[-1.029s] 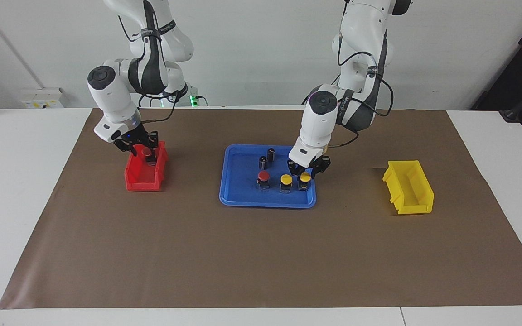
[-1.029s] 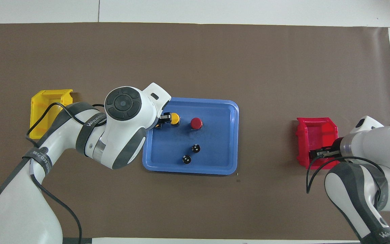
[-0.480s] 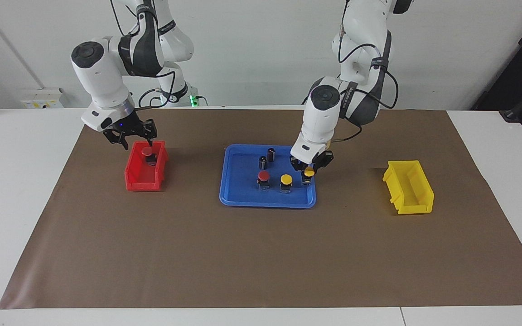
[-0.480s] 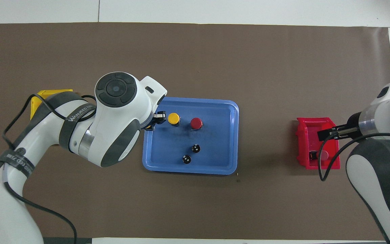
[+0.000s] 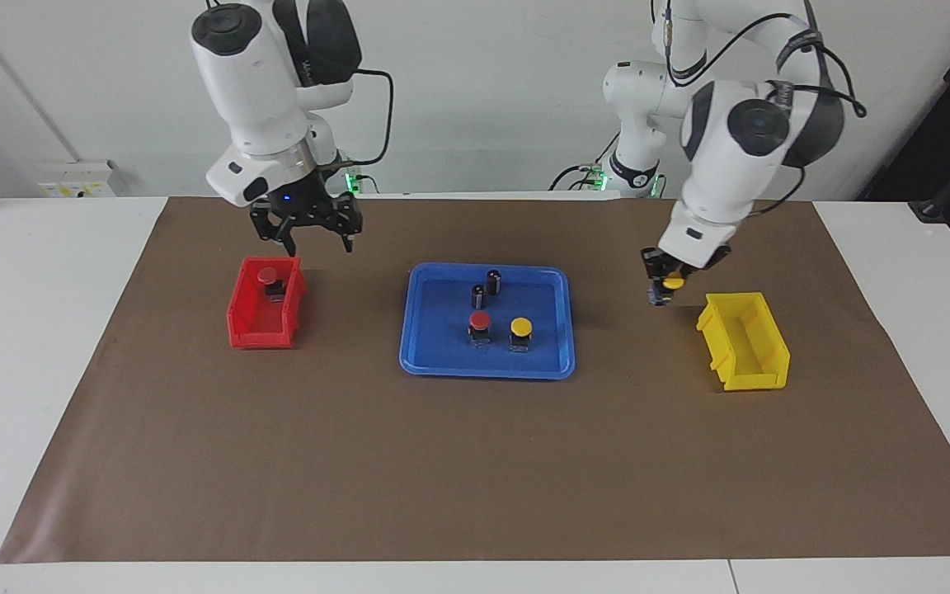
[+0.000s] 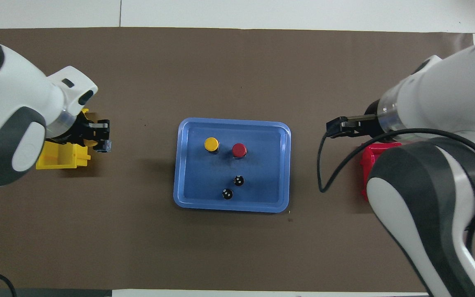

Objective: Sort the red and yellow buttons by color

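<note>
L gripper (image 5: 663,285) up in air over mat betw. blue tray (image 5: 428,355) and yellow bin (image 5: 759,363), clamped on a yellow button (image 5: 673,283). R gripper (image 5: 317,240) spread wide, empty, over mat betw. red bin (image 5: 246,326) and tray. One red button (image 5: 270,279) in red bin; red button (image 5: 480,323) and yellow button (image 5: 520,331) side by side on tray.
</note>
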Tool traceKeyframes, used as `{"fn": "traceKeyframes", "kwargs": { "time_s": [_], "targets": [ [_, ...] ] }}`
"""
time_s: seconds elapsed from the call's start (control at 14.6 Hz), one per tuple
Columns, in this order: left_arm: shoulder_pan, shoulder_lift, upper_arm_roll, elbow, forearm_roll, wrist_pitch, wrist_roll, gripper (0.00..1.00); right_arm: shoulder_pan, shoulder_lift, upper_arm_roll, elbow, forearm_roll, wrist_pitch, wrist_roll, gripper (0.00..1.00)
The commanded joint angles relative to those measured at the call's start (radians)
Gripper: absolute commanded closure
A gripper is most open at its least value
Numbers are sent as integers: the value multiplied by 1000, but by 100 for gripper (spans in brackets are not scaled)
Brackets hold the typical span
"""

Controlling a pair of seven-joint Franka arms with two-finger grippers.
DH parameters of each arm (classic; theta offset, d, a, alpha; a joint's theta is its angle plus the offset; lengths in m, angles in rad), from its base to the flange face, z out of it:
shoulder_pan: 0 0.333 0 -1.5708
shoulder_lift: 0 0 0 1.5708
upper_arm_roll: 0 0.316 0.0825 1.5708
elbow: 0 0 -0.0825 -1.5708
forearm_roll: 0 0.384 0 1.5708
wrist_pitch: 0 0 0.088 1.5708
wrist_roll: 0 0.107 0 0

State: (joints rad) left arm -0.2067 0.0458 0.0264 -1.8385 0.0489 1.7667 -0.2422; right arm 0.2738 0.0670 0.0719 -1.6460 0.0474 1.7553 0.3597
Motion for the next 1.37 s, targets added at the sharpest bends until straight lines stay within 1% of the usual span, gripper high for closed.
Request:
{"fn": "traceKeyframes", "kwargs": {
  "time_s": [0.0, 0.14, 0.27, 0.41, 0.55, 0.75, 0.96, 1.17, 1.3],
  "targets": [
    [122, -6, -14, -25, 22, 61, 96, 96, 120, 229, -1, 215, -41, -13, 171, 8],
    [165, -9, -13, -56, 22, 109, 127, 98, 200, 272, -3, 207, -63, 109, 275, 7],
    [176, -15, -13, -97, 22, 152, 127, 98, 237, 307, -1, 131, -81, 209, 320, 6],
    [184, -21, -13, -125, 22, 172, 136, 98, 252, 306, -1, 50, -92, 278, 323, 6],
    [193, -20, -13, -157, 22, 218, 153, 98, 283, 316, -3, 3, -99, 323, 331, 7],
    [194, -21, -11, -221, 22, 287, 155, 98, 289, 327, -3, -54, -139, 375, 335, 15],
    [208, -18, -11, -257, 22, 344, 153, 98, 286, 324, -1, -75, -139, 389, 335, 24],
    [220, -21, -11, -306, 22, 391, 156, 98, 286, 310, -1, -132, -139, 455, 337, 26],
    [233, -18, -11, -329, 22, 437, 156, 98, 285, 312, -1, -133, -139, 470, 337, 27]
  ]
}}
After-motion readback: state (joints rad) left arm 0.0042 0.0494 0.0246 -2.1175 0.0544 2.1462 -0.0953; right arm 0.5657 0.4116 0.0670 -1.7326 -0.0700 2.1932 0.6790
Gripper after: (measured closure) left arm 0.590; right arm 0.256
